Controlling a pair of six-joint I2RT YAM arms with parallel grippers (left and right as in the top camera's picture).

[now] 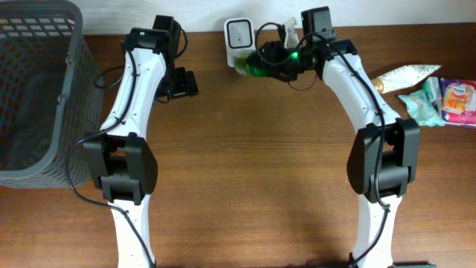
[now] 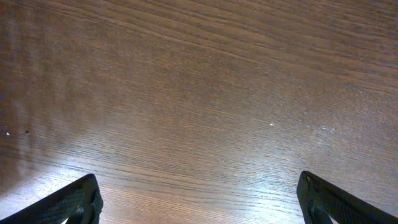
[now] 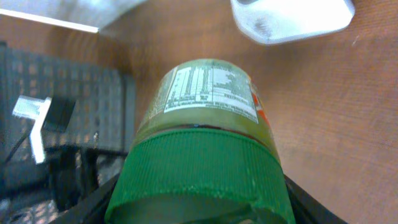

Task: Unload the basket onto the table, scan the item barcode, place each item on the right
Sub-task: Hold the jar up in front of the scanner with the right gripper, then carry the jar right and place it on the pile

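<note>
Stage: the right gripper has the green-lidded jar off the bench and up by the white barcode scanner, so the pick and the carry look done.
Left to do: judging from the views, the scan itself. The jar's base end points toward the scanner, and no barcode can be made out.
Jar position: held on its side at the back of the bench, just beside the scanner; whether they touch cannot be told.
Jar label: the wrist view shows a printed nutrition panel turned up toward the camera.
Jar contents: greenish through the wall, lid screwed on.
Right gripper: clenched on the jar at the lid end, a finger on each side.
Left gripper: released, fingers spread wide over bare wood, holding nothing.
Basket: grey plastic mesh, at the left edge; nothing shows in the part that is in view.
Other items: a capped tube and sealed packets lie at the right edge, well apart from the scanner.
</note>
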